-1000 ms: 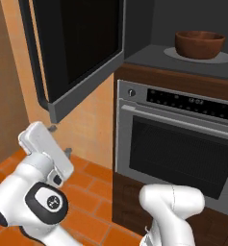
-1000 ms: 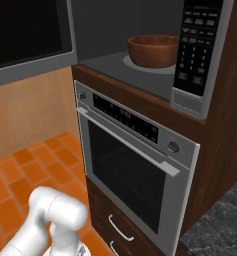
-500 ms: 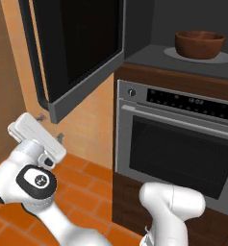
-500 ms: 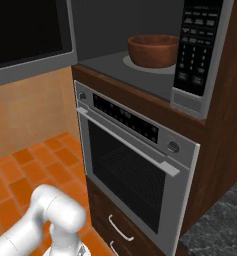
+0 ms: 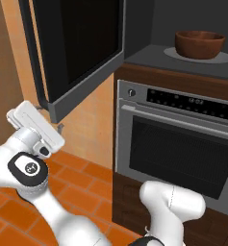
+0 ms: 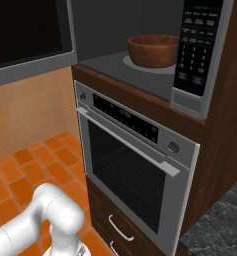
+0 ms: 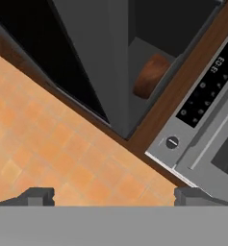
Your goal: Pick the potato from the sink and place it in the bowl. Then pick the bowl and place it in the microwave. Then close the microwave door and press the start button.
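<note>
Inside the microwave (image 6: 200,55), bowl (image 6: 153,50), well apart from spread-fingered gripper (image 7: 113,196).

The left base view is looking forward from behind the arm's left, taking in the open microwave door (image 5: 77,53), the bowl (image 5: 200,44) and the oven (image 5: 183,144). The right base view is facing the same microwave (image 6: 155,55) and oven from the right, closer. The hand view is looking up, rolled, from below the door.
</note>
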{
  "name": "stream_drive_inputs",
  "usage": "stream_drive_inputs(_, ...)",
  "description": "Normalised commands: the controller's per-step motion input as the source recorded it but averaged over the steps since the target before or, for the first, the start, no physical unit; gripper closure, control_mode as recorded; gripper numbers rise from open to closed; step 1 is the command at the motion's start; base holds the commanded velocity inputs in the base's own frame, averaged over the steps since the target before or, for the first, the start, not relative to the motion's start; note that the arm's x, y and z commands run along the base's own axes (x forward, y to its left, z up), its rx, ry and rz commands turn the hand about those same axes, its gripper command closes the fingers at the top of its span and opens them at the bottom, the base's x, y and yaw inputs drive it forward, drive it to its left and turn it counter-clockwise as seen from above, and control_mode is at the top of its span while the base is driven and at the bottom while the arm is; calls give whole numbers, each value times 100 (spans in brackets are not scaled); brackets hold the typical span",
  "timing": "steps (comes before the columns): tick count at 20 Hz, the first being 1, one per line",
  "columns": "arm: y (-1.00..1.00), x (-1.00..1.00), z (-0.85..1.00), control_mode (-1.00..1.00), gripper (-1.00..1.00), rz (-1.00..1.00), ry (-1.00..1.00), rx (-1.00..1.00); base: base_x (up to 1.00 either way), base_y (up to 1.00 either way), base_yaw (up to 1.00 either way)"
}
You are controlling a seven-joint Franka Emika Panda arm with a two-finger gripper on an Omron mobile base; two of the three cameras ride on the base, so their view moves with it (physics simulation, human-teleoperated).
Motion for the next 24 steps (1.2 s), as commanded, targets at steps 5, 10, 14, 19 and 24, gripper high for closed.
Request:
stream_drive_inputs(5,-10,41,0,-100,-100,0,-5,10,0,0,0)
stream_drive_inputs(10,-20,0,15,-100,-100,0,-13,13,0,0,0)
stream_drive_inputs(14,-9,0,30,-100,-100,0,-17,13,0,0,0)
stream_drive_inputs(19,-29,-4,31,-100,-100,0,-17,16,0,0,0)
stream_drive_inputs(24,-54,-26,36,-100,-100,0,-23,23,0,0,0)
